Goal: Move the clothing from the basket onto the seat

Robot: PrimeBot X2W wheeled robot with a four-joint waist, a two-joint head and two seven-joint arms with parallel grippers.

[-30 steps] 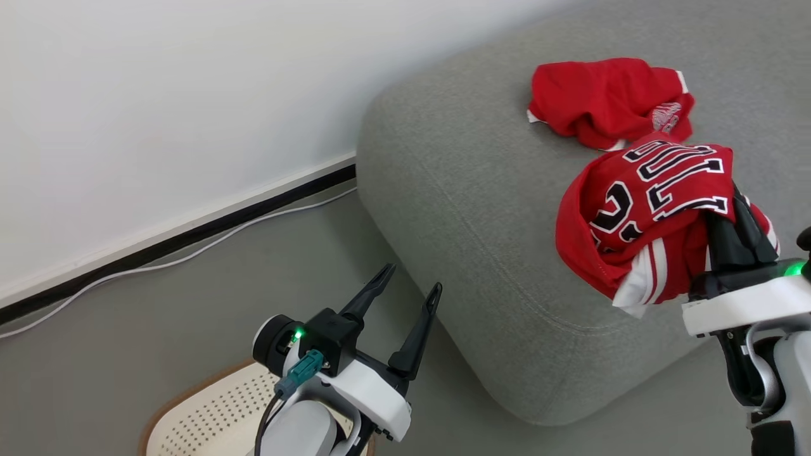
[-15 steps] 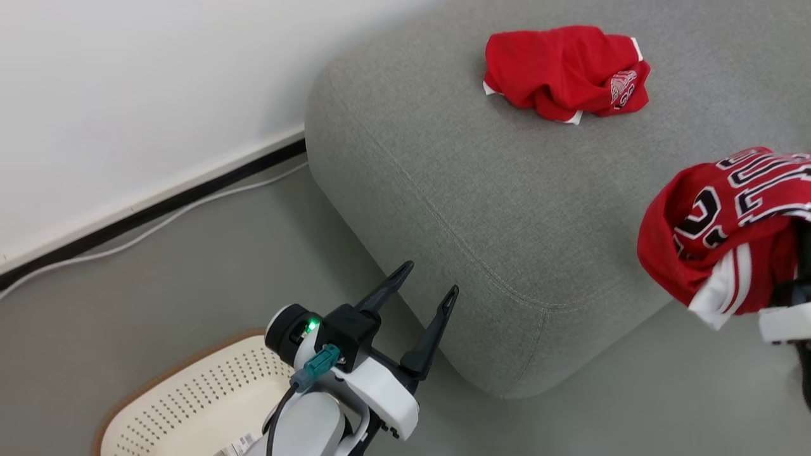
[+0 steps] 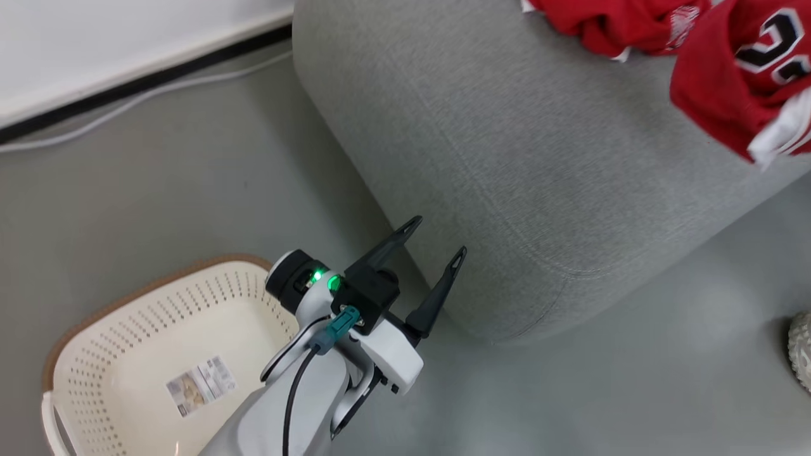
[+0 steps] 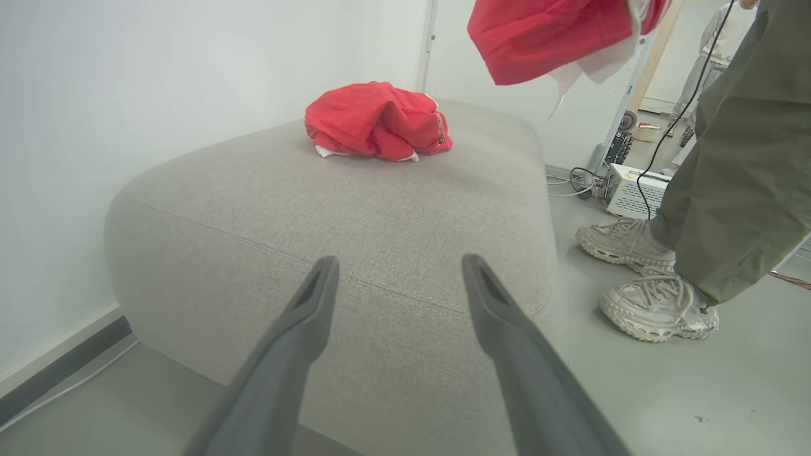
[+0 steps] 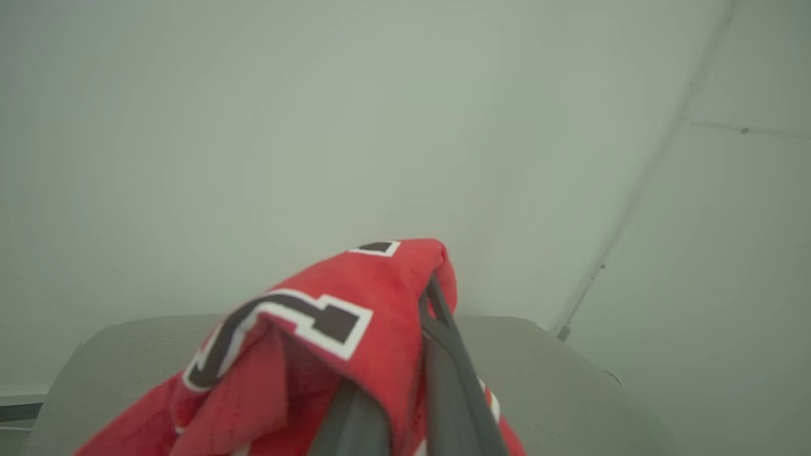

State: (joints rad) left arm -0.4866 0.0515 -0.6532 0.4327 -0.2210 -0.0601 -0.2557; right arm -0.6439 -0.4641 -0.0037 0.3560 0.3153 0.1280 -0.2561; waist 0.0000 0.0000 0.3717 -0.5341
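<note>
The held jersey (image 3: 728, 76) is judged to be light, soft and limp: it sags in loose folds from the right tool (image 5: 431, 304), whose dark fingers are pinched together on a bunched fold near the block lettering. Such cloth is expected neither to slip much nor to be harmed, but it will trail and swing, so it is best taken at a thick gathered bunch rather than at a single edge. It hangs in the air over the near right part of the seat (image 3: 507, 158) and is not yet laid down. A second jersey (image 4: 377, 120) lies crumpled on the seat top, further back. The left tool (image 3: 438, 237) is held with its fingers spread wide and nothing between them, just beside the seat's rounded corner and to the right of the basket (image 3: 209, 304). The basket's inside shows bare, with a paper label (image 3: 199, 383) on its floor, yet part of it is covered by the left arm and cut off by the picture's edge, so it cannot be told whether any clothing remains there. The held jersey is cropped in the head view, and its full extent cannot be made out.
</note>
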